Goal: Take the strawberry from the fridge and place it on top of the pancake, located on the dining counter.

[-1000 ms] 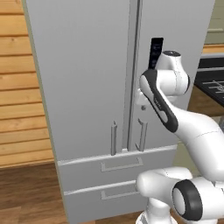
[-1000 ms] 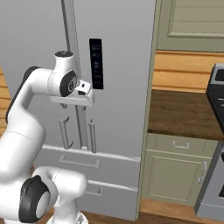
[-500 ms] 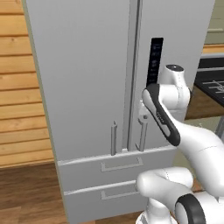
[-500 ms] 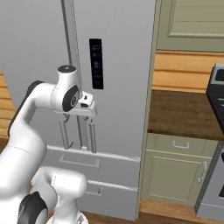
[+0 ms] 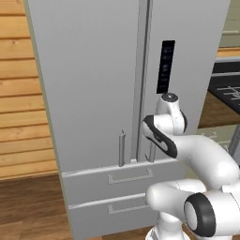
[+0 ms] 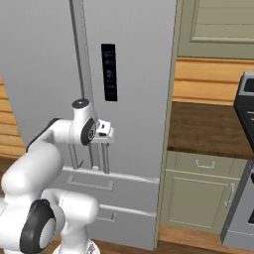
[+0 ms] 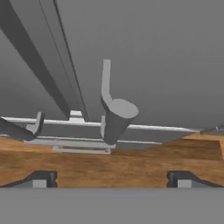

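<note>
The fridge (image 5: 93,70) is tall and light grey, and both doors are shut, so the strawberry is hidden. My gripper (image 6: 105,140) is open and hangs close in front of the right door, at the top of that door's vertical bar handle (image 6: 105,158). In the hand view the gripper (image 7: 112,179) points down along the door (image 7: 153,52). The handle's round end (image 7: 116,118) sits between and beyond the two fingertips, untouched. The left door's handle (image 5: 122,147) stands beside it. The pancake and the dining counter are out of view.
Two bottom drawers (image 5: 126,178) lie just under the handles. A dark control panel (image 6: 109,72) is on the right door. A wood-plank wall (image 5: 23,93) is to the left. To the right are green cabinets (image 6: 198,193) and a stove edge (image 6: 245,163).
The arm has come down along the right door from control-panel height to the handle's top. The panel is now uncovered. The gripper stayed open.
</note>
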